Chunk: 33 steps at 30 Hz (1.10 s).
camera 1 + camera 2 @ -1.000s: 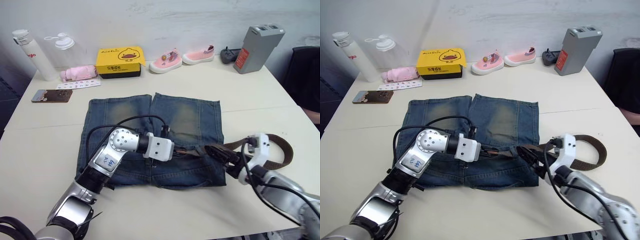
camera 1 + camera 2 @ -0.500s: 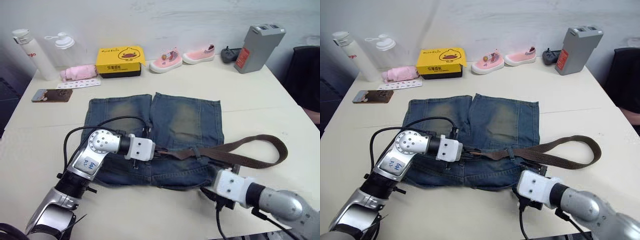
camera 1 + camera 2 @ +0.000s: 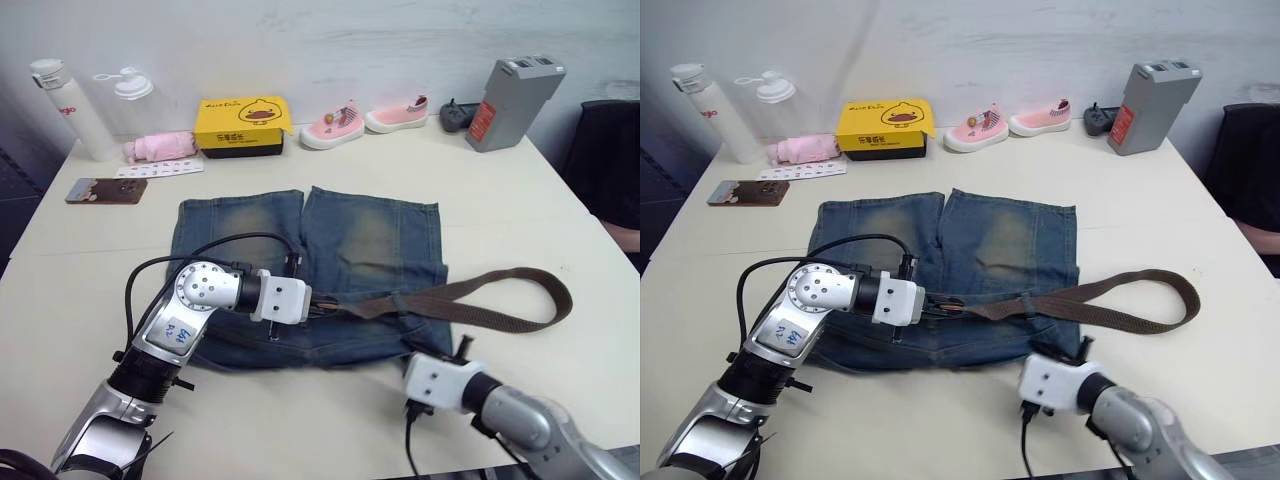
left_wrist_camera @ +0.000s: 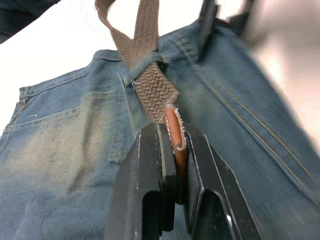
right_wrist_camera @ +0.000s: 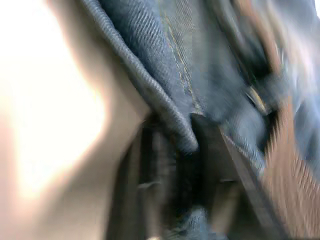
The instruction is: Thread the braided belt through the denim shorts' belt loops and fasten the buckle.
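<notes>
Nearest, at the front edge of the table [image 3: 560, 250], the right gripper [image 3: 452, 352] sits at the waistband corner of the denim shorts [image 3: 370, 235]; its wrist view shows the fingers [image 5: 150, 165] closed on a fold of denim hem. Just beyond, the left gripper [image 3: 318, 304] is clamped on the leather tip of the braided belt [image 3: 480, 292] over the middle of the waistband. In its wrist view the strap already passes under one of the belt loops [image 4: 142, 67] just ahead of the fingers [image 4: 150, 165]. The rest of the belt curves off the shorts toward the table's right edge in a loose loop; I cannot make out the buckle.

Threading looks to be under way, with most loops still to go. The next move probably calls for holding the tip still while the right gripper draws the denim along the belt, so the cloth does not bunch.
</notes>
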{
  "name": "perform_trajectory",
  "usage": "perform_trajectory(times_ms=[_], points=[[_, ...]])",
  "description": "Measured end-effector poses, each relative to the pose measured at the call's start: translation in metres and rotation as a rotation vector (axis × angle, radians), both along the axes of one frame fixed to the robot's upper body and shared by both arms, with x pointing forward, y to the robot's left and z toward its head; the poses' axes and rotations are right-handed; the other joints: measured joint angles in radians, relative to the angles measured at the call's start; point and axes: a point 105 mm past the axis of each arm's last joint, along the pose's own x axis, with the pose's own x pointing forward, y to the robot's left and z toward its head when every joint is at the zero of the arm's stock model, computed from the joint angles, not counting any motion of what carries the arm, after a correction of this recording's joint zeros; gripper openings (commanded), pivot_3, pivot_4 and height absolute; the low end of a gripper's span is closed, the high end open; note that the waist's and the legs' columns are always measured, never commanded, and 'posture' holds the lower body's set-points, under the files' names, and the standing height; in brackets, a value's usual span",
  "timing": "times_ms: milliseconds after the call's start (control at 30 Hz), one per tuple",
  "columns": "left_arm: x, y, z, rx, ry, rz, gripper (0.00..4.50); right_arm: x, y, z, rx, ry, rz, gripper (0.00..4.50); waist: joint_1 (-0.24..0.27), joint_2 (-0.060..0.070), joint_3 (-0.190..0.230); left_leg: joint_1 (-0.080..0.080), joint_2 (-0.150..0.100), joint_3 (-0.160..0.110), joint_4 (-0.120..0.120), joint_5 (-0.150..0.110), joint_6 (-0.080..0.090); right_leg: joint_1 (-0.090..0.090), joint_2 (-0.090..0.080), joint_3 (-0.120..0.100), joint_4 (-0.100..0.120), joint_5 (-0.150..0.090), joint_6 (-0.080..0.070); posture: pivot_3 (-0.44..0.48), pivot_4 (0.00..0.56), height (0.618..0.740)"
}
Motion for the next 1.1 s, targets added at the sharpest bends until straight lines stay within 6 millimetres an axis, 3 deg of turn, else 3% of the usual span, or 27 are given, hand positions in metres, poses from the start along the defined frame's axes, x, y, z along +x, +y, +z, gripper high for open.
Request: perform_trajectory(times_ms=[233, 400, 467, 700, 733, 900, 1033, 1100], points=[[-0.002, 0.000, -0.002, -0.003, -0.008, -0.009, 0.00, 0.018, -0.074, 0.013, -0.120, -0.006, -0.237, 0.02, 0.025, 0.003, -0.001, -0.002, -0.002, 0.000, 0.002, -0.001, 0.002, -0.001, 0.001, -0.003, -0.002, 0.000, 0.000, 0.000, 0.150, 0.712], [-0.004, -0.002, 0.001, -0.016, -0.033, -0.027, 0.00, 0.018, -0.076, 0.009, -0.087, 0.010, -0.262, 0.02, 0.017, 0.003, -0.002, -0.002, -0.001, 0.000, 0.002, -0.001, 0.002, 0.000, 0.001, -0.002, -0.002, 0.000, -0.001, 0.000, 0.150, 0.712], [-0.005, -0.004, 0.002, -0.026, -0.045, -0.036, 0.00, 0.018, -0.077, 0.009, -0.069, 0.014, -0.272, 1.05, 0.017, 0.003, -0.002, -0.002, -0.001, 0.000, 0.002, -0.001, 0.002, 0.000, 0.001, -0.003, -0.002, 0.000, -0.001, 0.000, 0.150, 0.712], [-0.006, -0.005, 0.001, -0.104, -0.116, -0.040, 0.00, 0.012, -0.086, 0.027, 0.087, 0.026, -0.356, 3.71, 0.015, 0.005, -0.002, -0.002, -0.001, 0.000, 0.002, -0.001, 0.002, -0.001, 0.001, -0.003, -0.001, 0.000, -0.001, 0.000, 0.150, 0.712], [-0.007, -0.004, 0.001, -0.115, -0.141, -0.039, 0.00, 0.009, -0.086, 0.035, 0.157, 0.045, -0.370, 4.01, 0.014, 0.006, -0.002, -0.002, -0.001, 0.000, 0.002, -0.001, 0.002, -0.001, 0.002, -0.003, -0.001, 0.000, -0.001, 0.000, 0.150, 0.712], [-0.003, -0.004, 0.009, -0.195, -0.267, 0.001, 0.00, -0.014, -0.067, 0.067, 0.594, 0.276, -0.353, 4.01, 0.011, 0.006, -0.002, -0.001, 0.000, -0.001, 0.002, -0.002, 0.003, 0.000, 0.002, -0.002, -0.001, 0.000, -0.001, 0.000, 0.150, 0.712], [-0.006, -0.007, 0.009, -0.216, -0.319, -0.001, 0.00, -0.020, -0.032, 0.083, 0.996, 0.484, -0.244, 4.01, 0.006, 0.006, -0.002, -0.002, 0.001, -0.001, 0.002, -0.002, 0.004, 0.001, 0.002, -0.002, -0.001, 0.001, -0.003, 0.000, 0.150, 0.712], [-0.007, -0.007, 0.010, -0.215, -0.346, -0.006, 0.00, -0.024, 0.001, 0.078, 1.203, 0.619, -0.131, 4.01, 0.006, 0.008, -0.004, -0.001, 0.001, -0.002, 0.002, -0.002, 0.003, -0.001, 0.002, -0.003, 0.000, 0.000, -0.004, 0.000, 0.150, 0.712]])
